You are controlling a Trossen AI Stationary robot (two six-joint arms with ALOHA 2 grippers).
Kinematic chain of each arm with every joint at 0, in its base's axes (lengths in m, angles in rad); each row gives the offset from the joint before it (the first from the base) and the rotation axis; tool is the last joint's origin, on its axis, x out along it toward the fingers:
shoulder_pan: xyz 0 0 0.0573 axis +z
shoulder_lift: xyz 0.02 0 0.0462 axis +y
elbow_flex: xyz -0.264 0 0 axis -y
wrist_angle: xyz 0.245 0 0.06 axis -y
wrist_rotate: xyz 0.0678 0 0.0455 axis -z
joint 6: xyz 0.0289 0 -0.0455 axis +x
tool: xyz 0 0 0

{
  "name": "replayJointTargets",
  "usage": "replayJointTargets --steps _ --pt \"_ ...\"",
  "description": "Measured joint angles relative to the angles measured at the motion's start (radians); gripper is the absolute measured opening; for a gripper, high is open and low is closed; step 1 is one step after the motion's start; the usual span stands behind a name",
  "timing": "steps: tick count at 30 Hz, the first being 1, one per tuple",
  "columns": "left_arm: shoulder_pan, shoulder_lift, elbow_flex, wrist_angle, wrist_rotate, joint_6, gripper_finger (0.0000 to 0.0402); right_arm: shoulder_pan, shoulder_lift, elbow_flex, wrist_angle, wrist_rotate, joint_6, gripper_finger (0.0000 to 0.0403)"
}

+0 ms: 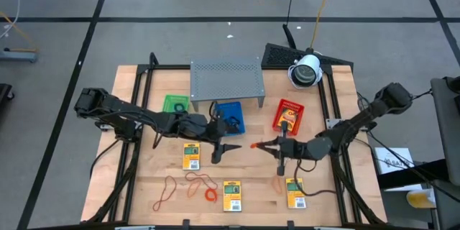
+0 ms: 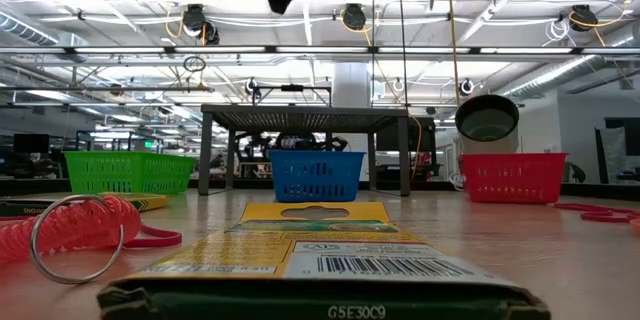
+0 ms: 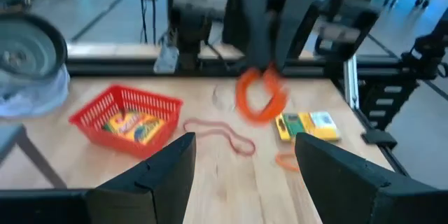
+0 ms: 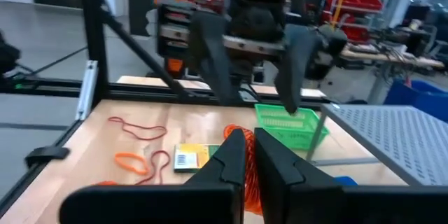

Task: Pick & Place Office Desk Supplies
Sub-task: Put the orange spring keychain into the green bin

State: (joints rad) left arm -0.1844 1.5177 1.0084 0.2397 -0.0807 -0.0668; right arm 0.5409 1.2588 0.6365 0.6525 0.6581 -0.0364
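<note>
The shelf (image 1: 225, 79) stands at the bench (image 1: 158, 187) rear. Three trays (image 1: 229, 115) sit before it in a row. Three packets (image 1: 231, 195) and rubber-band loops (image 1: 185, 185) lie nearer the front edge.

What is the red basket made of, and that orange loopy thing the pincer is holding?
The red basket looks like shiny molded plastic; its walls are an open lattice. The orange loop, pinched in the right pincer, is probably rubber or soft plastic, since it hangs bent and floppy.

My wooden worktop (image 1: 144, 180) carrying a grey shelf (image 1: 225, 79), green tray (image 1: 175, 103), blue tray (image 1: 231, 115), red tray (image 1: 289, 113), three yellow packets (image 1: 190, 156) lying flat, orange rubber bands (image 1: 188, 185) resting near its front edge
</note>
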Motion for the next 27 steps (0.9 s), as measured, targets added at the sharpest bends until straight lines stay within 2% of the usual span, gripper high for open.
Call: replayJointTargets --steps 4,11,17,27 --pt "-0.001 0.000 0.000 0.057 0.000 0.034 0.0255 -0.037 0.017 0.000 0.001 -0.004 0.030 0.0005" --pt "-0.001 0.000 0.000 0.064 -0.015 0.033 0.0255 -0.081 0.026 0.001 0.066 -0.012 0.026 0.0006" --pt "-0.001 0.000 0.000 0.064 -0.036 0.033 0.0255 -0.134 0.026 0.001 0.146 -0.128 0.017 0.0006" --pt "0.000 0.000 0.000 0.068 -0.036 0.030 0.0255 -0.216 0.026 0.002 0.204 -0.239 0.023 0.0006"
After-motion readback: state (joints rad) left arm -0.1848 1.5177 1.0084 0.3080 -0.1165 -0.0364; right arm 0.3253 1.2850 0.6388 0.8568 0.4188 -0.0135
